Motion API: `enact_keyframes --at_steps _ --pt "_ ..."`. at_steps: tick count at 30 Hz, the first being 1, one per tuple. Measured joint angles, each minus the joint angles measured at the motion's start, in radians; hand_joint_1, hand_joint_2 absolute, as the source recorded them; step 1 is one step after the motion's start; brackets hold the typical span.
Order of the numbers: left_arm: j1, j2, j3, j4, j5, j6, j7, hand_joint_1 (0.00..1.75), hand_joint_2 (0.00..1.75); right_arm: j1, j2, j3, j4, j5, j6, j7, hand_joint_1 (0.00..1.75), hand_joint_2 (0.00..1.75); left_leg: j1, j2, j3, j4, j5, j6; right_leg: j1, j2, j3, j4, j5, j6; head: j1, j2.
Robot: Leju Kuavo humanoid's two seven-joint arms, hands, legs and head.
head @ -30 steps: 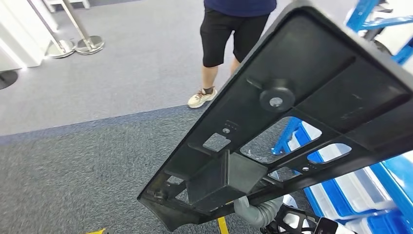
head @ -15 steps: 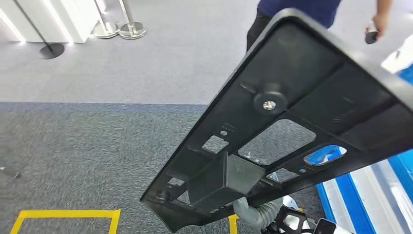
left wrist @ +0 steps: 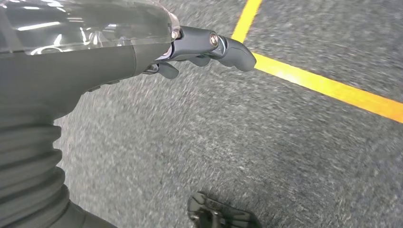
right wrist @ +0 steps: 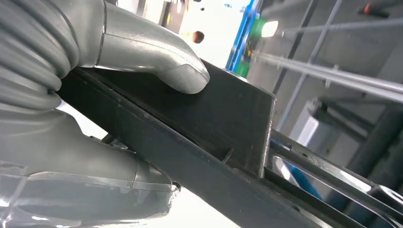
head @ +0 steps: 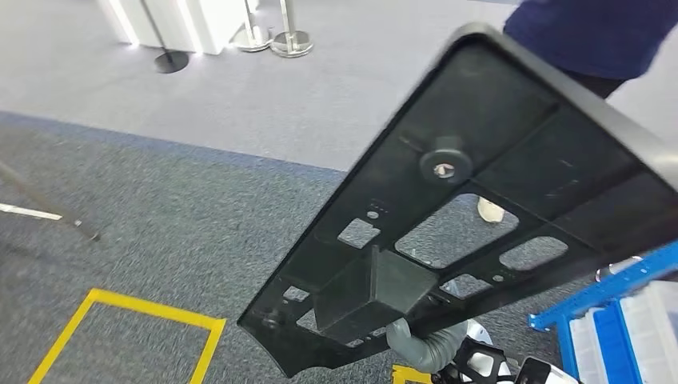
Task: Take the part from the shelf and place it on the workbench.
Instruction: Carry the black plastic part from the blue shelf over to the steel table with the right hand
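On the far left, stanchion bases [head: 281, 44] stand on pale grey carpet. Nearer, yellow floor tape [head: 128, 307] outlines a box on darker carpet. The left hand [left wrist: 199, 45] hangs above this carpet beside a yellow line, fingers loosely curled and holding nothing. Right of centre, a large black moulded part [head: 480, 208] with cut-out openings is held up off the floor, tilted, its far end higher and further right. The right hand [right wrist: 119, 90] grips its near lower edge: the thumb [right wrist: 157, 59] presses one face, other fingers wrap beneath. A person [head: 600, 36] stands behind it. Blue racking [head: 608, 292] is at the right.
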Motion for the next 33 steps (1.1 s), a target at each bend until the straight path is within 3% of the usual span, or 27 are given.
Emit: enact_keyframes --at_steps 1,2,4,6,7,9,10,12,14,15,16,17,18,19,21,22,24,25,27,28,29,31,32,33 --pt "0.001 0.0 0.003 0.0 0.001 -0.002 0.002 0.0 1.75 0.0 0.0 0.0 0.003 0.0 0.004 0.0 1.75 1.75 0.004 0.005 -0.014 0.024 -0.001 -0.005 0.0 -0.017 0.001 0.0 -0.003 0.001 0.0 0.0" --pt "0.004 0.0 0.007 0.0 0.004 -0.003 0.005 0.0 1.75 0.0 0.0 0.0 0.005 0.0 0.007 0.0 1.75 1.75 0.008 0.01 -0.007 0.009 0.016 -0.009 0.0 -0.032 0.003 0.001 -0.006 0.004 0.0 0.0" --pt "0.007 -0.001 0.013 0.0 0.009 -0.007 0.012 0.0 1.75 -0.001 0.0 0.0 0.009 -0.001 0.011 0.0 1.75 1.75 0.015 0.038 0.056 -0.115 0.08 -0.015 -0.001 -0.058 0.01 0.005 -0.014 0.012 0.0 0.0" --pt "0.005 -0.003 0.02 0.0 0.011 -0.013 0.015 0.0 1.75 -0.001 0.0 0.0 0.012 -0.003 0.013 0.001 1.75 1.75 0.012 0.07 0.109 -0.216 0.114 -0.006 0.003 -0.08 0.016 0.01 -0.024 0.025 0.0 0.0" --pt "0.006 -0.005 0.023 0.0 0.011 -0.014 0.015 0.0 1.75 0.0 0.0 0.0 0.013 -0.004 0.017 0.001 1.75 1.75 0.009 0.075 0.118 -0.234 0.115 0.002 0.005 -0.088 0.018 0.012 -0.027 0.031 0.0 0.0" --pt "0.009 -0.008 0.028 0.0 0.01 -0.013 0.016 0.0 1.75 0.001 0.0 0.001 0.013 -0.006 0.022 0.001 1.75 1.75 0.003 0.056 0.117 -0.234 0.113 0.022 0.004 -0.105 0.024 0.01 -0.031 0.044 0.0 0.0" --pt "0.011 -0.009 0.03 0.0 0.01 -0.012 0.017 0.0 1.75 0.0 0.001 0.002 0.013 -0.006 0.024 0.001 1.75 1.75 0.003 0.046 0.118 -0.236 0.114 0.028 0.001 -0.1 0.027 0.014 -0.036 0.051 0.0 0.0" --pt "0.009 -0.011 0.031 0.0 0.008 -0.009 0.019 0.0 1.75 0.001 0.001 0.003 0.013 -0.007 0.024 0.001 1.75 1.75 0.004 0.024 0.123 -0.24 0.116 0.042 -0.006 -0.057 0.006 0.072 -0.075 0.057 0.0 0.0" --pt "0.004 -0.012 0.032 0.0 0.007 -0.015 0.02 0.0 1.75 0.006 0.001 0.003 0.013 -0.006 0.026 0.004 1.75 1.75 0.002 0.002 0.122 -0.241 0.117 0.05 -0.006 -0.004 -0.06 0.207 -0.137 0.055 0.0 0.0" --pt "0.003 -0.012 0.034 0.0 0.008 -0.023 0.02 0.0 1.75 0.009 0.001 0.003 0.013 -0.005 0.028 0.007 1.75 1.75 -0.001 -0.012 0.123 -0.241 0.117 0.053 -0.005 0.007 -0.096 0.272 -0.158 0.053 0.0 0.0" --pt "0.002 -0.013 0.036 0.0 0.008 -0.032 0.021 0.0 1.75 0.011 0.002 0.003 0.013 -0.005 0.03 0.011 1.75 1.75 -0.004 -0.026 0.124 -0.241 0.116 0.054 -0.003 0.012 -0.12 0.308 -0.16 0.049 0.0 0.0" --pt "0.002 -0.014 0.038 0.0 0.009 -0.04 0.021 0.0 1.75 0.01 0.004 0.003 0.013 -0.005 0.033 0.017 1.75 1.75 -0.007 -0.042 0.125 -0.241 0.116 0.055 -0.001 0.016 -0.127 0.305 -0.142 0.044 0.0 0.0" --pt "0.003 -0.015 0.041 0.0 0.009 -0.046 0.021 0.0 1.75 0.007 0.006 0.003 0.013 -0.006 0.035 0.024 1.75 1.75 -0.009 -0.057 0.127 -0.241 0.116 0.055 0.002 0.023 -0.114 0.264 -0.107 0.037 0.0 0.0" --pt "0.002 -0.017 0.043 0.0 0.009 -0.05 0.02 0.0 1.75 0.003 0.008 0.003 0.013 -0.009 0.036 0.031 1.75 1.75 -0.01 -0.072 0.129 -0.241 0.116 0.055 0.006 0.041 -0.088 0.194 -0.064 0.028 0.0 0.0" --pt "0.001 -0.024 0.05 0.0 0.009 -0.057 0.014 0.0 1.75 -0.008 0.011 0.004 0.013 -0.02 0.037 0.044 1.75 1.75 -0.011 -0.099 0.128 -0.24 0.116 0.052 0.01 0.09 -0.037 0.067 -0.01 0.012 0.0 0.0" --pt "0.001 -0.027 0.053 0.0 0.01 -0.06 0.01 0.0 1.75 -0.012 0.011 0.004 0.013 -0.025 0.038 0.047 1.75 1.75 -0.009 -0.111 0.125 -0.24 0.116 0.048 0.012 0.105 -0.024 0.034 -0.001 0.009 0.0 0.0" --pt "0.004 -0.029 0.059 0.0 0.01 -0.063 0.006 0.0 1.75 -0.02 0.011 0.005 0.013 -0.031 0.041 0.048 1.75 1.75 -0.005 -0.135 0.121 -0.245 0.118 0.035 0.014 0.092 -0.015 0.018 -0.002 0.007 0.0 0.0" --pt "0.007 -0.029 0.061 0.0 0.01 -0.065 0.005 0.0 1.75 -0.024 0.012 0.006 0.013 -0.033 0.043 0.048 1.75 1.75 -0.004 -0.129 0.121 -0.244 0.118 0.031 0.013 0.079 -0.009 0.009 0.001 0.005 0.0 0.0" --pt "0.008 -0.031 0.065 0.0 0.011 -0.068 0.003 0.0 1.75 -0.03 0.015 0.008 0.013 -0.037 0.044 0.047 1.75 1.75 -0.009 -0.07 0.105 -0.209 0.094 0.023 0.008 0.05 0.007 -0.012 0.005 -0.002 0.0 0.0" --pt "0.005 -0.031 0.067 0.0 0.011 -0.069 0.001 0.0 1.75 -0.032 0.016 0.008 0.013 -0.039 0.044 0.046 1.75 1.75 -0.008 -0.032 0.083 -0.162 0.068 0.02 0.008 0.034 0.013 -0.018 0.005 -0.004 0.0 0.0" --pt "0.002 -0.031 0.07 0.0 0.011 -0.07 0.0 0.0 1.75 -0.032 0.017 0.008 0.013 -0.04 0.045 0.046 1.75 1.75 -0.006 -0.007 0.052 -0.103 0.038 0.014 0.009 0.017 0.017 -0.019 0.003 -0.007 0.0 0.0" --pt "0.001 -0.032 0.074 0.0 0.012 -0.073 -0.001 0.0 1.75 -0.033 0.017 0.008 0.014 -0.04 0.045 0.046 1.75 1.75 0.002 0.005 -0.005 0.005 -0.001 0.002 0.009 -0.016 0.019 -0.018 -0.003 -0.006 0.0 0.0" --pt "0.003 -0.032 0.076 0.0 0.013 -0.074 -0.001 0.0 1.75 -0.033 0.016 0.008 0.014 -0.04 0.046 0.046 1.75 1.75 0.006 0.007 -0.012 0.018 0.005 -0.003 0.008 -0.031 0.02 -0.016 -0.006 -0.004 0.0 0.0" --pt "0.005 -0.032 0.078 0.0 0.014 -0.075 -0.001 0.0 1.75 -0.033 0.016 0.009 0.014 -0.04 0.046 0.046 1.75 1.75 0.01 0.012 -0.001 -0.006 0.027 -0.008 0.007 -0.044 0.022 -0.014 -0.009 -0.001 0.0 0.0"
